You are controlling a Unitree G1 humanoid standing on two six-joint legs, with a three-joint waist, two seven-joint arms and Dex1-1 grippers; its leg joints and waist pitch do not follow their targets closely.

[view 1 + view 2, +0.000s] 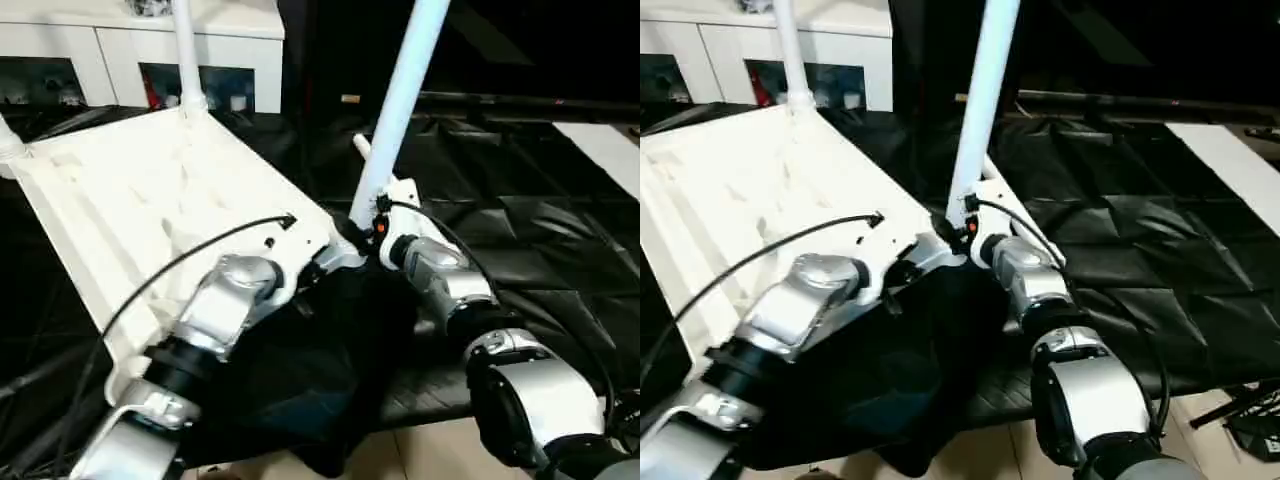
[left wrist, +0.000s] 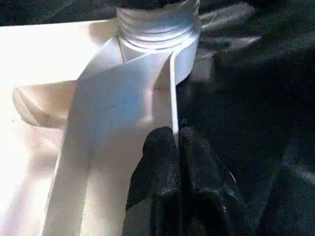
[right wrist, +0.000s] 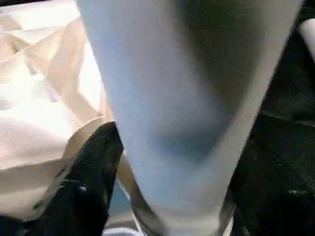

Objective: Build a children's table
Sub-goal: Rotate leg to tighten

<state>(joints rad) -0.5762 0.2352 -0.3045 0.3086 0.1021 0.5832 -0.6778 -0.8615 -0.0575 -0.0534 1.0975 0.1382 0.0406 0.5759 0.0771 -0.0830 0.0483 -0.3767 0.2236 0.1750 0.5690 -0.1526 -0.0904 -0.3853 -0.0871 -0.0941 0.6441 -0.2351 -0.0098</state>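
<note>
The right claw (image 1: 372, 226) is grasping the leg (image 1: 400, 105) at the table top's (image 1: 130, 200) corner, the left claw (image 2: 177, 147) is pinching its edge, and a tilted leg could jam.

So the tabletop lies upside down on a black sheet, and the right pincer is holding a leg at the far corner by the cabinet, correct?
Not quite: the right pincer holds the leg at the near corner socket, as the left eye view shows. The far corner's leg stands untouched. The tabletop and black sheet are as stated.

A white tapered table leg (image 3: 187, 98) rises close to the camera. One black finger (image 3: 86, 191) of the right gripper lies against the leg's side, near its base. Beside it spreads the ribbed white underside of the tabletop (image 3: 34, 98). Black sheeting (image 3: 280, 162) lies beyond.
</note>
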